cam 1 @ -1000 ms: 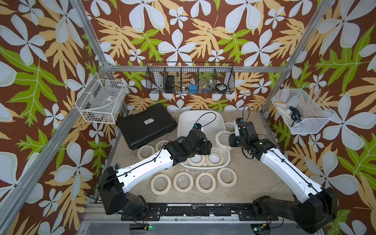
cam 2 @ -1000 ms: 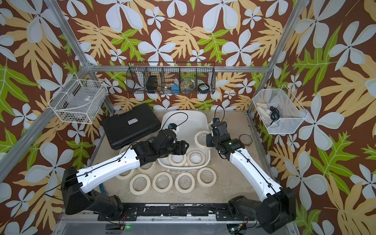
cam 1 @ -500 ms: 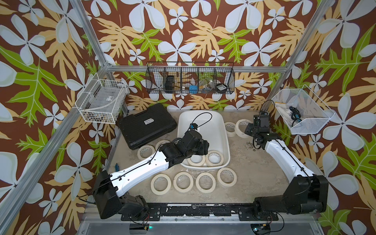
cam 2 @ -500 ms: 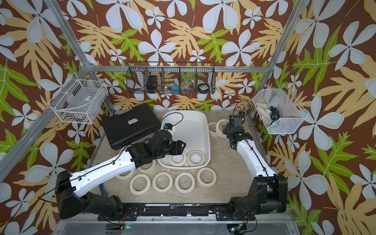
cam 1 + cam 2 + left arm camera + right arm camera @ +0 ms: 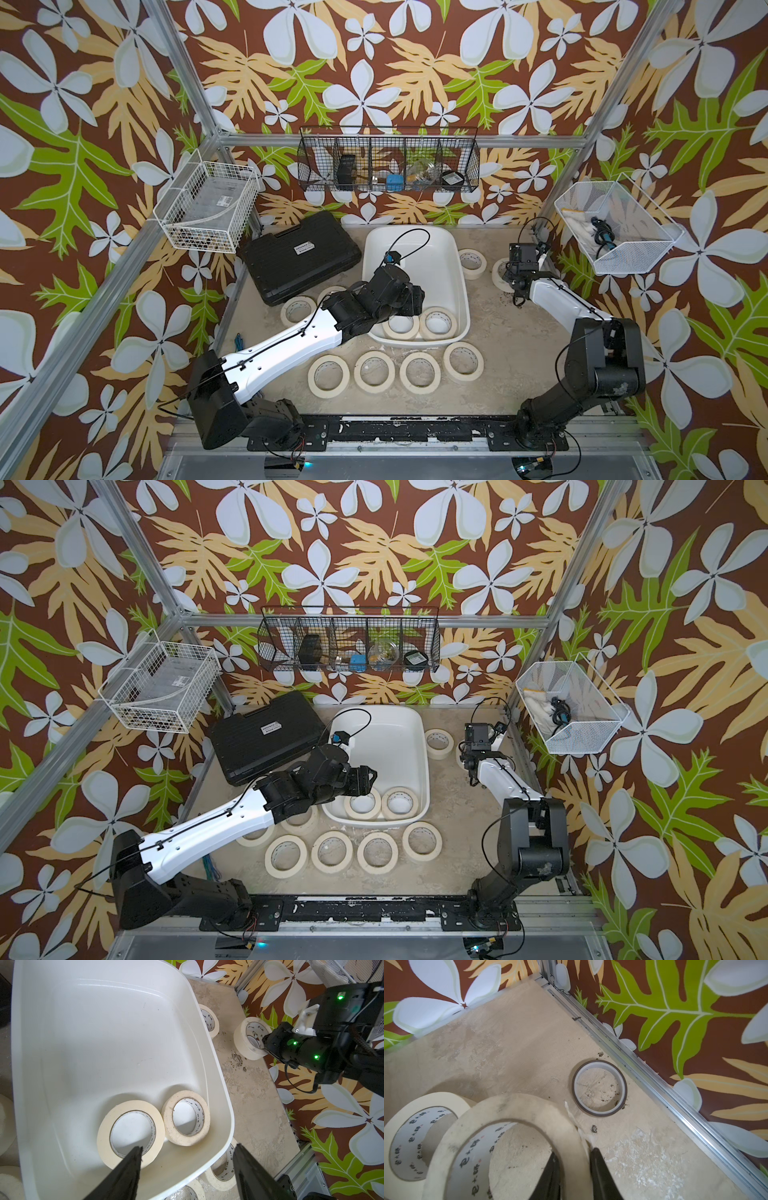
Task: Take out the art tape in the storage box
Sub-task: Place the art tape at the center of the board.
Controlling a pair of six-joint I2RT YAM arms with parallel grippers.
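1. Two rolls of art tape (image 5: 131,1132) lie flat, just beside each other, at the lower end of the storage box (image 5: 415,249) in both top views.
2. Over that end hangs the left gripper (image 5: 188,1146), its jaws spread wide with nothing between them.
3. At middle right in both top views, the right gripper (image 5: 575,1153) has its jaws pinched on the wall of the held roll (image 5: 517,1109), one finger inside the ring and one outside.
4. That roll looks tilted, and its low edge possibly rests on the table (image 5: 519,353); the views do not settle it.
5. One flat roll (image 5: 472,263) lies between it and the box's right wall, and a thin brownish ring (image 5: 600,1087) lies near.
6. Four rolls (image 5: 374,371) form a row below the box. Two more (image 5: 297,311) lie at its left, below the black case (image 5: 299,257).
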